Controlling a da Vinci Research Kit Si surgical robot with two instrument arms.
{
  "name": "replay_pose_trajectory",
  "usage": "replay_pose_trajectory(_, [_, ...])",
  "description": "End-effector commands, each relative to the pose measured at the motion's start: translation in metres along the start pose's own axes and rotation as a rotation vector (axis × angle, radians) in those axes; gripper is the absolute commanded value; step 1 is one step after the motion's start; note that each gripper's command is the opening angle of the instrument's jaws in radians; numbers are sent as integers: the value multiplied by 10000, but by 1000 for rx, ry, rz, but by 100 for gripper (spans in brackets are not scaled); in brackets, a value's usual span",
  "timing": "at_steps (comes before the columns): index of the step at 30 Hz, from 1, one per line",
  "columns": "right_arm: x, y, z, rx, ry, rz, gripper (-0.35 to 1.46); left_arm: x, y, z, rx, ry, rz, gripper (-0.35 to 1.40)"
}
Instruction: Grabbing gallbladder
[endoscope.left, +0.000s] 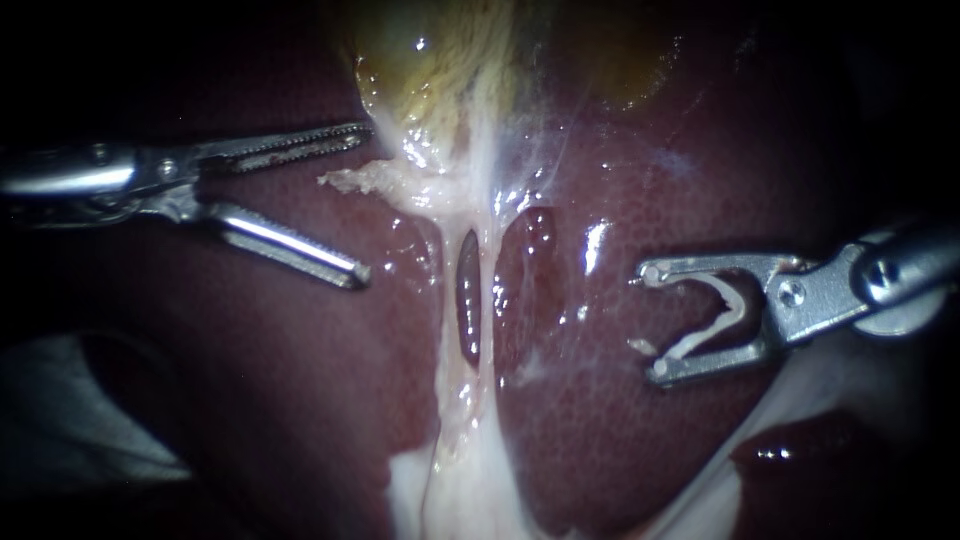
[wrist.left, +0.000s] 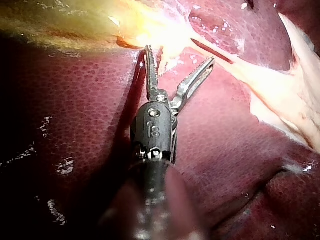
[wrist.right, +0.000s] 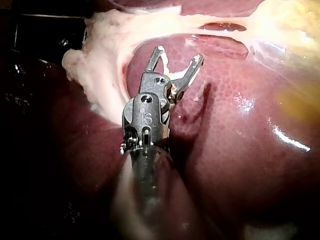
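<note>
The yellow-green gallbladder (endoscope.left: 440, 60) lies at the top centre on the dark red liver (endoscope.left: 620, 450). From its lower end a pale frayed flap (endoscope.left: 390, 180) and two whitish strands (endoscope.left: 490, 300) run down, with a dark slit between them. My left instrument (endoscope.left: 362, 200) stands open just left of that flap, its serrated jaws wide apart and holding nothing. In the left wrist view the left instrument (wrist.left: 180, 54) points at the gallbladder (wrist.left: 75, 25). My right instrument (endoscope.left: 650, 322) hovers open over the liver, with a white shred clinging inside its jaws. The right wrist view also shows the right instrument (wrist.right: 179, 53) open.
White fatty tissue (endoscope.left: 450, 490) spreads at the bottom centre where the strands end. A second liver lobe (endoscope.left: 810, 450) shows at the lower right. Pale grey material (endoscope.left: 90, 420) lies in the dark lower left.
</note>
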Motion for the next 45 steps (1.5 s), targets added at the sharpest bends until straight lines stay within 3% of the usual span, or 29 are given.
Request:
replay_pose_trajectory(1, [-1, 0, 0, 0, 0, 0, 50, 0, 0, 1, 0, -1, 5, 98])
replay_pose_trajectory(10, [-1, 0, 0, 0, 0, 0, 50, -5, -1, 10, 5, -1, -28, 76])
replay_pose_trajectory(21, [0, 0, 0, 0, 0, 0, 50, -11, -2, 5, 6, 0, -90, -1])
replay_pose_trajectory(26, [0, 0, 0, 0, 0, 0, 50, -13, -5, 2, 6, -6, -106, -10])
replay_pose_trajectory(29, [0, 0, 0, 0, 0, 0, 50, -13, -7, 0, 16, -7, -118, -35])
replay_pose_trajectory(37, [-1, -1, 0, 1, 0, 0, 50, -4, -5, -11, 21, -11, -164, -35])
replay_pose_trajectory(45, [-1, 0, -1, 1, 0, 0, 50, 19, -3, -30, 1, -26, -212, -35])
